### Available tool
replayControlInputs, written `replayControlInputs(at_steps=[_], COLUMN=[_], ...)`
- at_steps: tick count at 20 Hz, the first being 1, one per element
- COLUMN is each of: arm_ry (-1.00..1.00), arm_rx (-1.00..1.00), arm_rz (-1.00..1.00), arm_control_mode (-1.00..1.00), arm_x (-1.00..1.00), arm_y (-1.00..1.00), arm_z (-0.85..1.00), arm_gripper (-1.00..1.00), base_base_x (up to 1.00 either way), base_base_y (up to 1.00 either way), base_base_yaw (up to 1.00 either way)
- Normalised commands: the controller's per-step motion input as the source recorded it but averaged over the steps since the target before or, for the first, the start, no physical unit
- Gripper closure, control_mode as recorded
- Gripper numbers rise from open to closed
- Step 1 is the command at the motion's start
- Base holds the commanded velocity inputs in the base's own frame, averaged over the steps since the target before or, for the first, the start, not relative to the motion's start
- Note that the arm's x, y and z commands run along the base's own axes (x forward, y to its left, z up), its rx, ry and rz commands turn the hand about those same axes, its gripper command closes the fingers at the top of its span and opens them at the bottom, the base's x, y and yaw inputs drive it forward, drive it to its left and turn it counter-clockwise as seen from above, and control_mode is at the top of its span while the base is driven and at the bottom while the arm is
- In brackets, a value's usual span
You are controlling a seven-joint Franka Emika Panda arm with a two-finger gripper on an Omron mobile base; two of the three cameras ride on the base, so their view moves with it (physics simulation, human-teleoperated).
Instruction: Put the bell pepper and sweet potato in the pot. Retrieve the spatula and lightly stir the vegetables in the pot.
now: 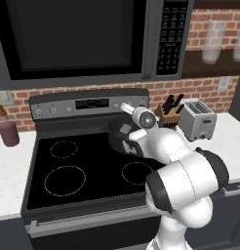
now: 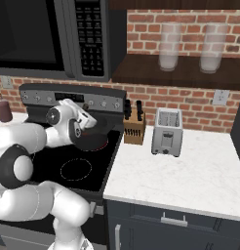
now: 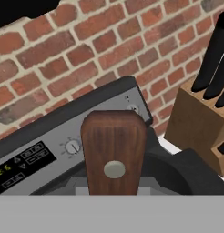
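Note:
The dark grey pot (image 1: 116,133) stands on the stove's back right burner, largely hidden behind my arm; its rim (image 3: 182,169) also curves along the bottom of the hand view. My gripper (image 1: 128,131) (image 2: 89,128) hangs over the pot, shut on the spatula, whose brown wooden handle (image 3: 114,152) with a metal rivet rises in front of the hand camera. The spatula's blade is hidden. A sliver of red inside the pot looks like the bell pepper (image 2: 102,145). The sweet potato is hidden.
A wooden knife block (image 1: 168,113) (image 2: 134,128) (image 3: 200,123) stands right of the stove, with a silver toaster (image 1: 197,120) (image 2: 166,132) beyond it. A maroon canister (image 1: 8,133) sits on the left counter. The microwave (image 1: 78,39) hangs low above the stove's control panel (image 3: 63,136).

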Motion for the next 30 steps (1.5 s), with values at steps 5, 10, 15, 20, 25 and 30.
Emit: replayControlInputs(at_steps=[5, 10, 15, 20, 25, 30], arm_ry=[0.00, 0.01, 0.12, 0.15, 0.09, 0.03], arm_rx=[0.00, 0.00, 0.02, 0.04, 0.02, 0.00], arm_rz=[0.00, 0.00, 0.00, 0.00, 0.00, 0.00], arm_control_mode=[-1.00, -1.00, -1.00, -1.00, -1.00, -1.00], arm_x=[0.43, 0.49, 0.46, 0.25, 0.34, 0.18], arm_y=[0.00, 0.00, 0.01, 0.09, 0.08, 0.06], arm_z=[-0.37, -0.30, -0.30, -0.24, -0.18, -0.12], arm_gripper=[1.00, 1.00, 1.00, 1.00, 1.00, 1.00], base_base_x=[0.00, 0.00, 0.00, 0.00, 0.00, 0.00], base_base_y=[0.00, 0.00, 0.00, 0.00, 0.00, 0.00], base_base_yaw=[0.00, 0.00, 0.00, 0.00, 0.00, 0.00])
